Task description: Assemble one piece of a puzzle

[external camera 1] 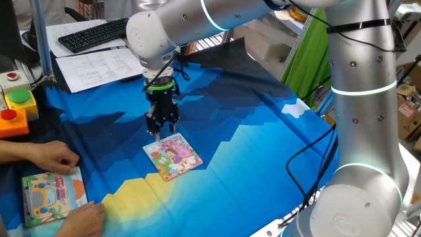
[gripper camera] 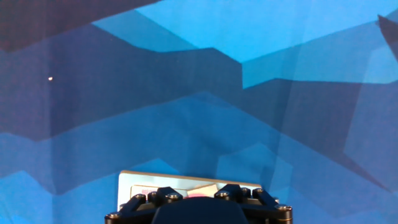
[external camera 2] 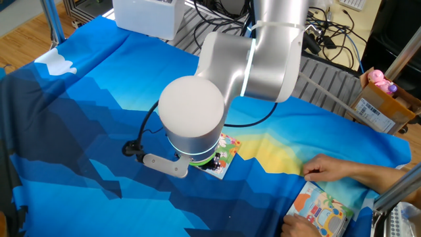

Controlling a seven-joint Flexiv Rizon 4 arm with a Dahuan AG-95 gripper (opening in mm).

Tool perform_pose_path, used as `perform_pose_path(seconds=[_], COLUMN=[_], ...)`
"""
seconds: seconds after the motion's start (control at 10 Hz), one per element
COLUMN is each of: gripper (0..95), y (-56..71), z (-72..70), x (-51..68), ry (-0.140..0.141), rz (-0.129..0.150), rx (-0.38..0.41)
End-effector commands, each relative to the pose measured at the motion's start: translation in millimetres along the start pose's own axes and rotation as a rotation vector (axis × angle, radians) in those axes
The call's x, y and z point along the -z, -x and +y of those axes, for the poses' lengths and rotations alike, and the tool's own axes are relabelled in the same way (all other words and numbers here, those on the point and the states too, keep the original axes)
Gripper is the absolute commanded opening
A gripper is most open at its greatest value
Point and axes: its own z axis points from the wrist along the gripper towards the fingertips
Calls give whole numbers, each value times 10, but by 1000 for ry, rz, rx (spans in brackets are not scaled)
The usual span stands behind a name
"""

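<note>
The puzzle point(external camera 1: 175, 157), a small square board with a pink, yellow and light-blue cartoon girl, lies flat on the blue cloth. It also shows in the other fixed view point(external camera 2: 227, 153), mostly hidden behind the arm. My gripper point(external camera 1: 161, 133) points straight down over the puzzle's far corner, very close to it. In the hand view my gripper point(gripper camera: 198, 198) sits at the bottom edge. Its fingers are partly open and empty, just over the puzzle's white edge point(gripper camera: 134, 184).
A person's hands point(external camera 1: 46, 157) rest at the front left on a vehicle board point(external camera 1: 52, 194), which also shows in the other fixed view point(external camera 2: 323, 210). A button box point(external camera 1: 16, 105), papers point(external camera 1: 99, 66) and a keyboard point(external camera 1: 92, 34) lie at the far left.
</note>
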Motion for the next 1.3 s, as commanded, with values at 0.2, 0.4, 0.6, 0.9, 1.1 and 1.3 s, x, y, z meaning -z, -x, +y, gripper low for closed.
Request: perform_pose_path(seconds=[0.2,0.4,0.6,0.9,1.1,1.3], gripper=[570,570,570,570,570,570], y=[-7,-7,-7,-7,-7,-7], z=[-4,-4,-4,-4,-4,-4], x=[-5,-5,-5,-5,-5,-5], ry=[0,-15,-27,-29,-23,-26], rz=[-4,-2,4,-8,-2,-2], rx=[6,-6,13,14,15,14])
